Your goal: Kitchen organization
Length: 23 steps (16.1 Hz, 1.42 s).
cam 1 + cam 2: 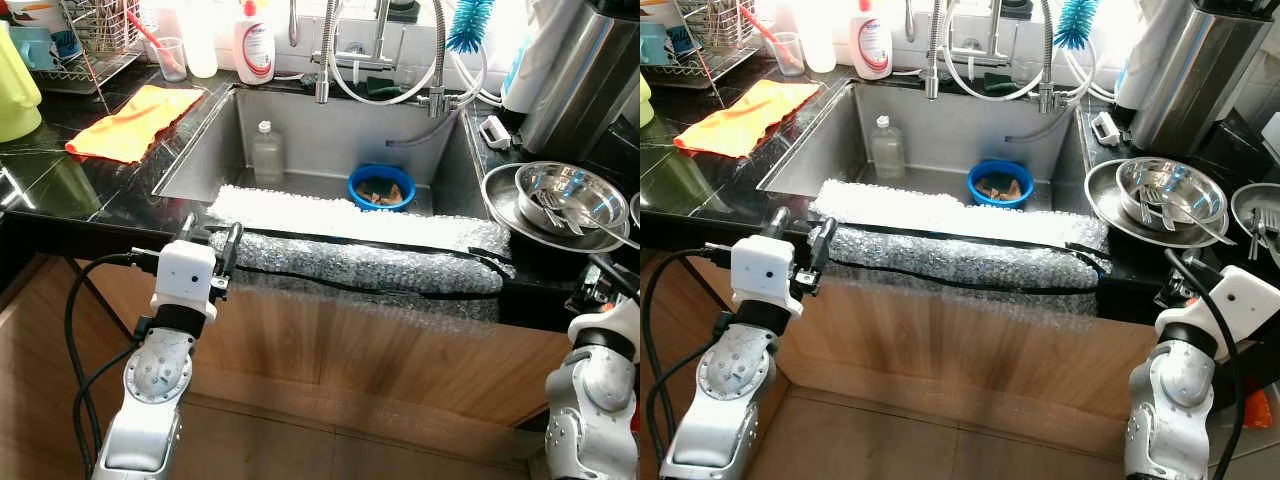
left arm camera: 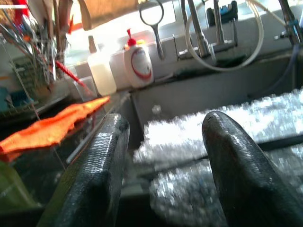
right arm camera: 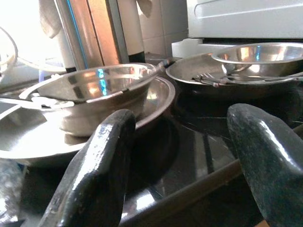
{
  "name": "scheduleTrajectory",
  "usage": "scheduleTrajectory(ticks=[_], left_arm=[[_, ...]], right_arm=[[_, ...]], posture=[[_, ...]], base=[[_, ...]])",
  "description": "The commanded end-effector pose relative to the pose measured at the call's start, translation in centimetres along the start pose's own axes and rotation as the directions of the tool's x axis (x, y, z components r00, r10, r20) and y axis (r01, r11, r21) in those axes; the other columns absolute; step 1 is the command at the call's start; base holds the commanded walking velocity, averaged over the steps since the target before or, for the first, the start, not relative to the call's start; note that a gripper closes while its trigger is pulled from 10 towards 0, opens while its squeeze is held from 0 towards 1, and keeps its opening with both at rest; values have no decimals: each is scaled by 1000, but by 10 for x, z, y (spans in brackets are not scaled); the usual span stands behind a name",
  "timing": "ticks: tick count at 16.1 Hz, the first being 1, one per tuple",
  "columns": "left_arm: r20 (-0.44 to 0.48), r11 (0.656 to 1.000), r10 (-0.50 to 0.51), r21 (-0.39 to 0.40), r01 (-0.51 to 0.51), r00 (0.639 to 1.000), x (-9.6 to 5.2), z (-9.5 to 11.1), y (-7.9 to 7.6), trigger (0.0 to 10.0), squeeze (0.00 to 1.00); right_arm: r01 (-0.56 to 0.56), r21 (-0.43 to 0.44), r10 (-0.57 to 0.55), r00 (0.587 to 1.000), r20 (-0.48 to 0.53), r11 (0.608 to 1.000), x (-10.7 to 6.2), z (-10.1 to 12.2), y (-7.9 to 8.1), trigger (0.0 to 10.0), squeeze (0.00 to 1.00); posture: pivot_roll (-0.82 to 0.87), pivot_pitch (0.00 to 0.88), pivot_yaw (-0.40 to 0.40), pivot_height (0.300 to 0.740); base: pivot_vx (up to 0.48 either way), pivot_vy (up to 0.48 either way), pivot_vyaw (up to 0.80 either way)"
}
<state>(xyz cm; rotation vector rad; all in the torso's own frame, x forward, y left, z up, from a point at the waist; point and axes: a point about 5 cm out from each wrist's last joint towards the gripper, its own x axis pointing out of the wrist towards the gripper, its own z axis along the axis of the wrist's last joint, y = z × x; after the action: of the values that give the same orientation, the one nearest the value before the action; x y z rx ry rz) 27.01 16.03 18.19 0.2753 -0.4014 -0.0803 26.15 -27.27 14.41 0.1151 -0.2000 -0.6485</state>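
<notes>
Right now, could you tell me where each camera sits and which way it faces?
Left eye view: head, looking down at the sink; both arms show.
Right eye view: same scene; the blue bowl is shared.
Left wrist view: along the open left claw towards the bubble wrap.
Right wrist view: along the open right claw towards the steel bowl, also in the eye views.

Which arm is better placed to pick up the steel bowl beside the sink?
Right. The open right gripper already faces the steel bowl on its plate, right of the sink. The left gripper sits at the sink's near left corner.
</notes>
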Motion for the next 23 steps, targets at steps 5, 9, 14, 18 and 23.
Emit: scheduleTrajectory(ticks=[5, 9, 14, 18, 23], left_arm=[[86, 1000, -4, 4, 4, 996, 10, 19, 0, 10000, 0], [43, 1000, -3, -8, 3, 999, 4, 9, -2, 10000, 0], [25, 1000, 13, -23, -13, 1000, 3, 3, -1, 10000, 0], [35, 999, 31, -34, -30, 999, 3, 4, -1, 10000, 0], [28, 999, 25, -29, -24, 999, 2, 2, -3, 10000, 0]], right_arm=[[-69, -26, 69, 998, -4, 997, -6, -5, 8, 10000, 0], [-105, -33, 106, 994, 22, 994, -11, -2, 10, 10000, 0], [-162, -9, 162, 987, -19, 987, -31, -14, 20, 10000, 0], [-237, -120, 244, 969, 47, 964, -39, -5, 26, 10000, 0], [-122, 32, 121, 992, 44, 992, -18, 3, 20, 10000, 0]], posture=[[72, 74, -28, 740], [65, 77, -29, 740], [66, 77, -31, 740], [59, 77, -31, 740], [63, 75, -38, 740]], base=[[0, 0, 0], [0, 0, 0], [0, 0, 0], [0, 0, 0], [0, 0, 0]])
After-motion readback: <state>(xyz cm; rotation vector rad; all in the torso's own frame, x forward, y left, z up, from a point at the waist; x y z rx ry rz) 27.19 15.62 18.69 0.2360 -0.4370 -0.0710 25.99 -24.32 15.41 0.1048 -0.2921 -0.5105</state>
